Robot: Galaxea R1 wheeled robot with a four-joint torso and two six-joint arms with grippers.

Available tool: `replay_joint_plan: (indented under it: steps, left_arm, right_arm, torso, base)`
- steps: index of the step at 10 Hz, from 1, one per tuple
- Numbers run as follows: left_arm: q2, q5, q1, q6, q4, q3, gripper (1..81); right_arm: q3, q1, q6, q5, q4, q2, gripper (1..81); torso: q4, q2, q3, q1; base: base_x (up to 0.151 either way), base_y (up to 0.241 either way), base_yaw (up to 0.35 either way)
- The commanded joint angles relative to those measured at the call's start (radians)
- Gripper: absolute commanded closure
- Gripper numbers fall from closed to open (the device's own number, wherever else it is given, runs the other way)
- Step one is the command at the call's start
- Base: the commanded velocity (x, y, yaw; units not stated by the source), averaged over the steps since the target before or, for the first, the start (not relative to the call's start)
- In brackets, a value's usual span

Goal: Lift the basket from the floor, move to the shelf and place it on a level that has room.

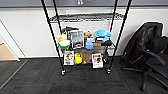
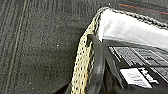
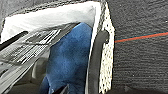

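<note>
Both wrists sit at opposite rims of the basket (image 2: pixel 83 62), above the floor (image 2: pixel 37 50); the jaws stand open. Shelf (image 1: pixel 85 42) dead ahead, second level (image 1: pixel 85 17) bare. We keep both sides level, then clear the poles.

An office — dark charcoal carpet tiles (image 1: pixel 37 80) run up to a plain white wall (image 1: pixel 27 32); right of the black wire rack (image 1: pixel 86 37) stands a black swivel chair (image 1: pixel 150 57) on casters — a jacket draped over its back.
</note>
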Motion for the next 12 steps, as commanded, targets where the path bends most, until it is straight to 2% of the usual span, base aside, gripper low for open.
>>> replay_joint_plan:
  steps: [1, 6, 7, 8, 9, 10, 12]
  left_arm:
    - [0.005, 0.050, -0.133, 0.006, 0.018, -0.005, 1.0]
    - [0.010, 0.048, -0.133, 0.006, 0.047, -0.011, 1.0]
    - [0.004, 0.050, -0.130, 0.006, 0.045, -0.011, 1.0]
    - [0.004, 0.050, -0.130, 0.004, 0.047, -0.011, 1.0]
    - [0.004, 0.048, -0.130, 0.006, 0.047, -0.011, 1.0]
    - [0.002, 0.042, -0.130, 0.006, 0.048, -0.011, 1.0]
    - [-0.001, 0.036, -0.130, 0.006, 0.053, -0.013, 1.0]
  right_arm:
    - [0.005, 0.116, 0.029, -0.021, 0.025, 0.013, 1.0]
    - [-0.009, 0.124, 0.044, -0.023, 0.025, 0.028, 1.0]
    - [-0.009, 0.124, 0.043, -0.021, 0.023, 0.028, 1.0]
    - [-0.009, 0.124, 0.043, -0.021, 0.023, 0.031, 1.0]
    - [-0.009, 0.126, 0.043, -0.021, 0.022, 0.033, 1.0]
    - [-0.009, 0.127, 0.043, -0.021, 0.022, 0.033, 1.0]
    - [-0.010, 0.129, 0.044, -0.019, 0.023, 0.033, 1.0]
  torso:
    - [0.000, 0.000, 0.000, 0.000]
    - [0.000, 0.000, 0.000, 0.000]
    - [0.000, 0.000, -0.094, 0.000]
    - [0.000, 0.000, -0.097, 0.000]
    - [0.000, 0.000, -0.018, 0.000]
    - [0.000, 0.000, -0.041, 0.000]
    - [0.000, 0.000, -0.057, 0.000]
  base:
    - [0.000, 0.000, 0.000]
    - [0.000, 0.000, 0.000]
    - [0.000, 0.000, 0.000]
    - [0.000, 0.000, 0.000]
    - [0.000, 0.000, 0.000]
    - [0.000, 0.000, 0.000]
    - [0.000, 0.000, 0.000]
